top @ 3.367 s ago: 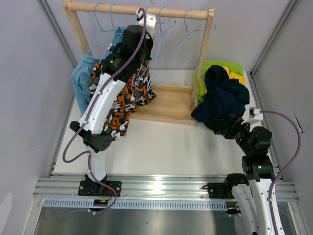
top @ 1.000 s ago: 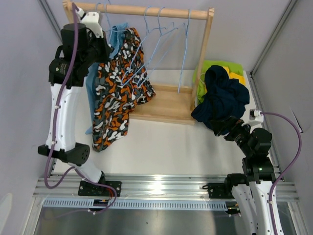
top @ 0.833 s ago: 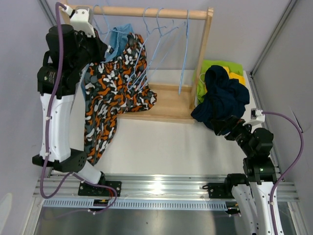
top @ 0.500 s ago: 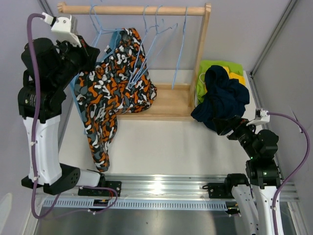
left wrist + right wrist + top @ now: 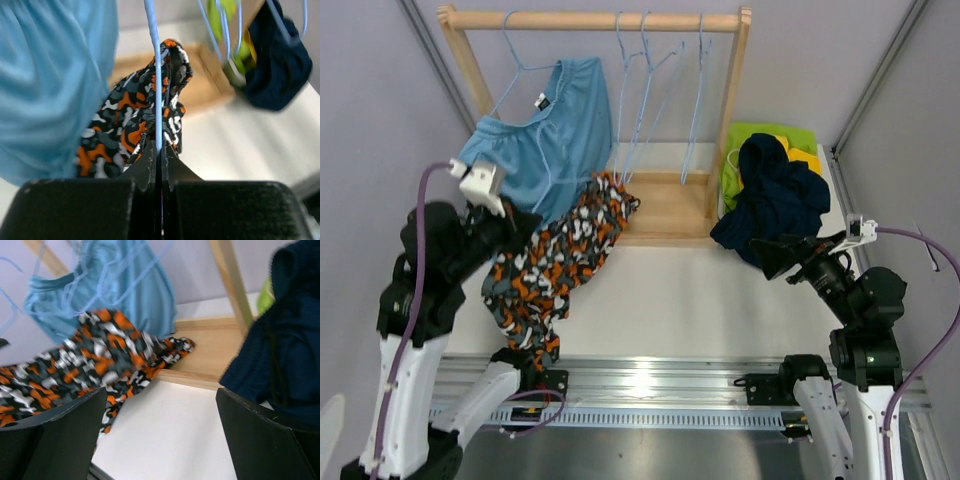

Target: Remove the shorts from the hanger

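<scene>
Left gripper (image 5: 159,152) is pinched shut on the blue hanger wire (image 5: 156,75), the camo shorts (image 5: 555,270) trail from the rack base (image 5: 665,215) onto the table (image 5: 700,300), and the right gripper (image 5: 772,262) is wide open by the navy shorts (image 5: 775,195), so I'd pin the fabric with the right and slide the hanger out slowly.

Overhead, I get bright, even, diffuse light. A white glare sits on the metal rail (image 5: 640,378) at the near edge, and shadows on the counter (image 5: 690,300) are faint. My left wrist view smears the navy shorts (image 5: 280,75) at far right. My right wrist view is soft throughout, the camouflage shorts (image 5: 95,355) blurred.
</scene>
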Controlling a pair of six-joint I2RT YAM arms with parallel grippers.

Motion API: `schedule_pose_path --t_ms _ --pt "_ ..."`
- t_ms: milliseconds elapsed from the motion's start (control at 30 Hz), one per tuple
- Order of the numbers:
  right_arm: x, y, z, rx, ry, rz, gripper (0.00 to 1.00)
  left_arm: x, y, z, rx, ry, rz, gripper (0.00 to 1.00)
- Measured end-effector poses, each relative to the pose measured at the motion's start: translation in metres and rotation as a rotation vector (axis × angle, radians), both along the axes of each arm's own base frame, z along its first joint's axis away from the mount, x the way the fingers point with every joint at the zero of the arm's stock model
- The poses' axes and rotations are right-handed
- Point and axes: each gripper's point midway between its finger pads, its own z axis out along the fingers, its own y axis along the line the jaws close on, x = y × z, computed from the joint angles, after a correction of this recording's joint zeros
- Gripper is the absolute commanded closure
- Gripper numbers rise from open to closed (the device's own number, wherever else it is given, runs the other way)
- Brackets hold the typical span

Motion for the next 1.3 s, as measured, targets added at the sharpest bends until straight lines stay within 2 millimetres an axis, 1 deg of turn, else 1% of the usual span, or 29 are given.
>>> schedule_pose_path --t_ms 33,133,200,267,333,367,433,500,633,667,733,800,933,1100,1200,1300 --pt "-0.002 0.004 0.006 0.000 -0.018 0.024 0.00 -0.011 -0.001 -0.015 -0.006 0.028 -0.017 1.00" --pt "-0.006 0.013 0.023 0.001 -0.065 0.091 0.01 -0.042 -0.007 -0.042 -0.038 0.058 -0.077 1.00" --pt "-0.009 0.020 0.031 0.002 -0.088 0.137 0.01 -0.057 -0.011 -0.052 -0.063 0.065 -0.116 1.00" --pt "-0.014 0.026 0.038 0.003 -0.108 0.186 0.01 -0.075 -0.022 -0.060 -0.097 0.080 -0.188 1.00" --pt "-0.021 0.035 0.045 0.007 -0.124 0.252 0.01 -0.092 -0.035 -0.061 -0.139 0.098 -0.281 1.00" --pt "-0.024 0.038 0.049 0.006 -0.130 0.281 0.01 -0.097 -0.040 -0.059 -0.154 0.103 -0.315 1.00" --pt "-0.031 0.047 0.055 -0.001 -0.136 0.355 0.00 -0.107 -0.050 -0.049 -0.190 0.107 -0.385 1.00" --pt "-0.035 0.053 0.061 -0.010 -0.140 0.408 0.00 -0.114 -0.056 -0.032 -0.211 0.119 -0.428 1.00" --pt "-0.035 0.058 0.067 -0.032 -0.143 0.467 0.00 -0.116 -0.065 0.028 -0.251 0.056 -0.484 1.00" --pt "-0.033 0.059 0.067 -0.035 -0.141 0.470 0.01 -0.116 -0.067 0.045 -0.260 0.024 -0.495 1.00" --pt "-0.027 0.060 0.066 -0.043 -0.134 0.473 0.01 -0.117 -0.068 0.073 -0.275 -0.026 -0.509 1.00" --pt "-0.017 0.060 0.063 -0.052 -0.120 0.471 0.01 -0.118 -0.069 0.101 -0.292 -0.087 -0.524 1.00" --pt "0.000 0.059 0.062 -0.065 -0.112 0.451 0.00 -0.118 -0.074 0.115 -0.308 -0.097 -0.548 1.00" --pt "0.022 0.056 0.067 -0.061 -0.143 0.380 0.01 -0.113 -0.079 0.112 -0.313 -0.067 -0.565 1.00" --pt "0.033 0.056 0.071 -0.044 -0.180 0.348 0.01 -0.115 -0.081 0.110 -0.313 -0.059 -0.581 1.00" --pt "0.040 0.069 0.071 -0.014 -0.193 0.366 0.01 -0.117 -0.082 0.110 -0.313 -0.059 -0.593 1.00"
